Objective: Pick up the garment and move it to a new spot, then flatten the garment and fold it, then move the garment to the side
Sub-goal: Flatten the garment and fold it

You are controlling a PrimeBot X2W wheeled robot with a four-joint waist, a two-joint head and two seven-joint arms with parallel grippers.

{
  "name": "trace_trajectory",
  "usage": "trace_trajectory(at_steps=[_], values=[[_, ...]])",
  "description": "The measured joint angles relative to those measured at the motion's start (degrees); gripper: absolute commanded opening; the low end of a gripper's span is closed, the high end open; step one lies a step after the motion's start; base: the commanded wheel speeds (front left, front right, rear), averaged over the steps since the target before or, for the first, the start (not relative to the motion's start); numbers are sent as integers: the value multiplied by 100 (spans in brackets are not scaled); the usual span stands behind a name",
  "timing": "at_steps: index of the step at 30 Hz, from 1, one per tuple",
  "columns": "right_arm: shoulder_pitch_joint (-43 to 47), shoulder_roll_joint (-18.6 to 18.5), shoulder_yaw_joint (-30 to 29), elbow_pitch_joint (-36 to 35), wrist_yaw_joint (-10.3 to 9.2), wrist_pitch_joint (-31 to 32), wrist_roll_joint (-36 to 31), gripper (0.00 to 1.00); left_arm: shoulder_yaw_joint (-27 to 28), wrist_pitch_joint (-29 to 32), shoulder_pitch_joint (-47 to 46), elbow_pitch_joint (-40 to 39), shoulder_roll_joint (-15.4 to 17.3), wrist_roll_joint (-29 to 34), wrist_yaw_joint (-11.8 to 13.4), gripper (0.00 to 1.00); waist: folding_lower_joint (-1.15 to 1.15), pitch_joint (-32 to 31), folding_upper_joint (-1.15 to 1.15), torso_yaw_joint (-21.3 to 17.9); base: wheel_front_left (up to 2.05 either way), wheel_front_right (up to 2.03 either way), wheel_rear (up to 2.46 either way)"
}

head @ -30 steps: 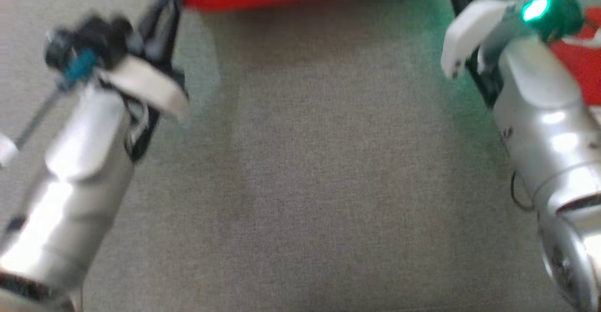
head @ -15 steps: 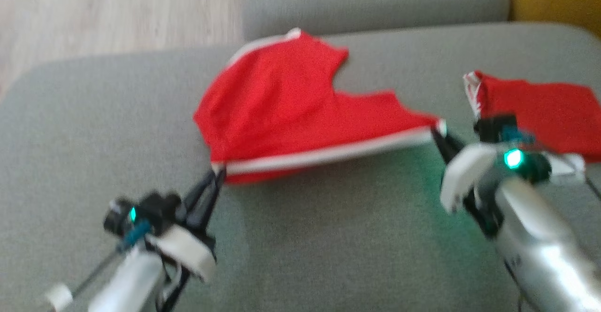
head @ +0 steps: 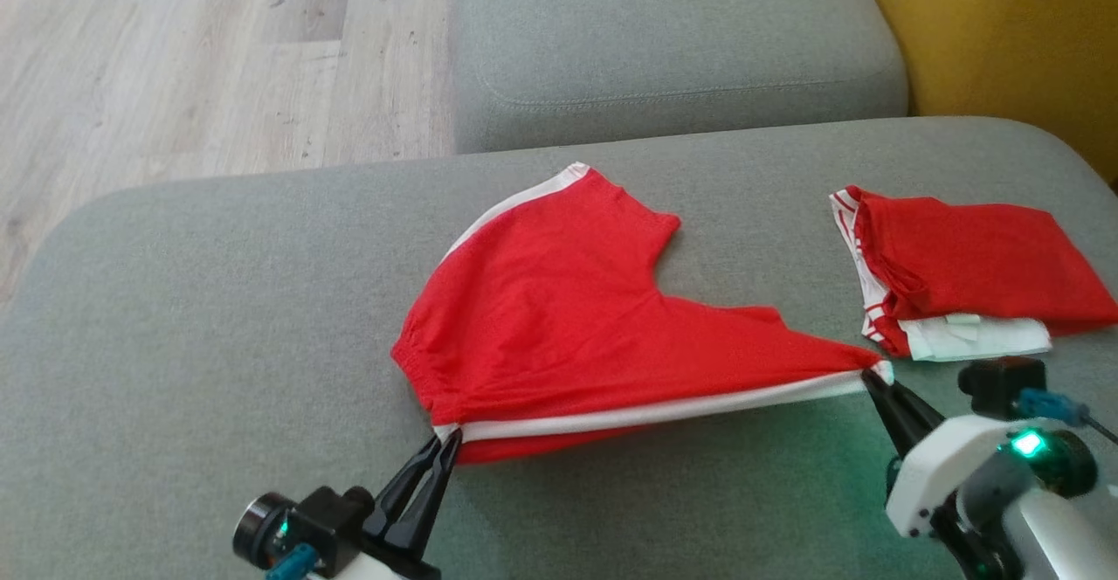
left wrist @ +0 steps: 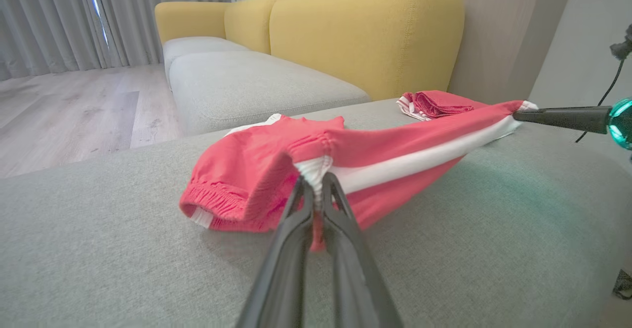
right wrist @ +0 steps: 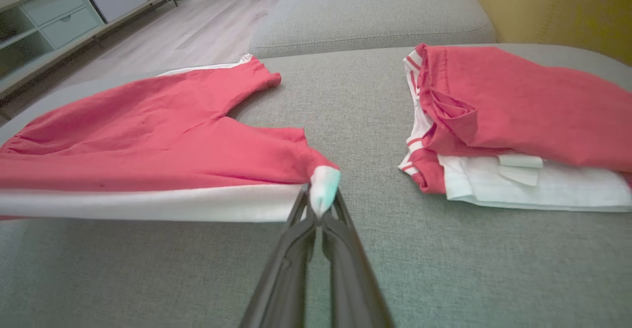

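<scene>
The garment (head: 568,318) is a pair of red shorts with a white side stripe, spread on the grey sofa cushion (head: 218,300). My left gripper (head: 444,438) is shut on its waistband corner (left wrist: 312,167) at the near left. My right gripper (head: 873,376) is shut on the hem corner (right wrist: 323,184) at the near right. Between the two grips the white-striped near edge (left wrist: 419,157) hangs taut and slightly lifted off the cushion. The far leg (right wrist: 212,78) lies flat on the cushion.
A folded pile of red and white clothes (head: 952,279) lies on the cushion to the right of the garment, close to my right gripper. A second grey cushion (head: 672,47) and a yellow backrest (head: 1004,30) lie behind. Wooden floor (head: 175,65) lies beyond the cushion's left edge.
The head camera has tilted up, bringing the whole garment and the folded pile into view. Both grippers remain shut on the garment's near corners.
</scene>
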Motion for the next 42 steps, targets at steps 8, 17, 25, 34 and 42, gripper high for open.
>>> trace_trajectory(at_steps=[8, 17, 25, 34, 42], values=[[341, 287, -844, -1188, 0, 591, -740, 0, 10, 162, -25, -261, 93, -15, 51, 0, 1, 152, 0, 112, 0, 0, 0], [-137, 390, -1020, -1543, 0, 1066, -1196, 0, 83, 354, -720, -235, 85, -16, 51, 0, 1, 620, 0, 270, 0, 0, 0], [-1812, 116, -541, -994, 0, 1239, -1537, 0, 208, 399, -1642, 167, -108, -19, -11, 0, 2, 1313, 0, 491, 0, 0, 0], [-3437, -193, 431, 201, 0, 1224, -1580, 0, 210, 301, -2461, 967, -531, -18, -132, 0, 2, 1928, 0, 954, 0, 0, 0], [-4429, -331, 1026, 1163, 0, 1094, -1524, 0, 188, 171, -2983, 1569, -918, -18, -315, 0, 2, 2381, 0, 1385, 0, 0, 0]])
